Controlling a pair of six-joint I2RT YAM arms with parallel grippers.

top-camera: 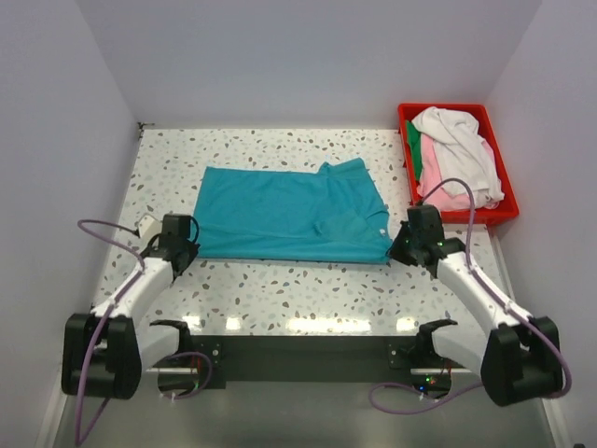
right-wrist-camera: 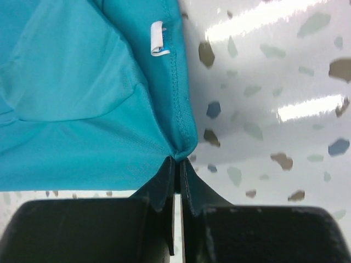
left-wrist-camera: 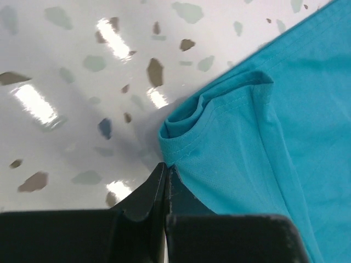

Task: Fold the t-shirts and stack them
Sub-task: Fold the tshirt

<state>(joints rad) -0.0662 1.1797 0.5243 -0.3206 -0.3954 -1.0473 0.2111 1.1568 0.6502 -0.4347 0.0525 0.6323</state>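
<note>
One teal t-shirt (top-camera: 289,213) lies spread on the speckled table (top-camera: 280,291), its near corners pinched at the fingertips of the left gripper (left-wrist-camera: 166,167) and right gripper (right-wrist-camera: 176,162), both clamped tight, with other t-shirts (top-camera: 457,140) heaped in a red bin (top-camera: 443,106) beyond the right fingers.

The table (top-camera: 280,289) has a glossy white top speckled with grey, brown and bluish chips, and bright reflections lie in a row along its near edge, just behind a dark strip (top-camera: 298,359) that runs across the front. A red plastic bin (top-camera: 485,217), oblong with upright walls, stands in the far right corner of the table, its long side close along the right edge. Plain pale walls (top-camera: 298,65) close the table in at the back, left and right
</note>
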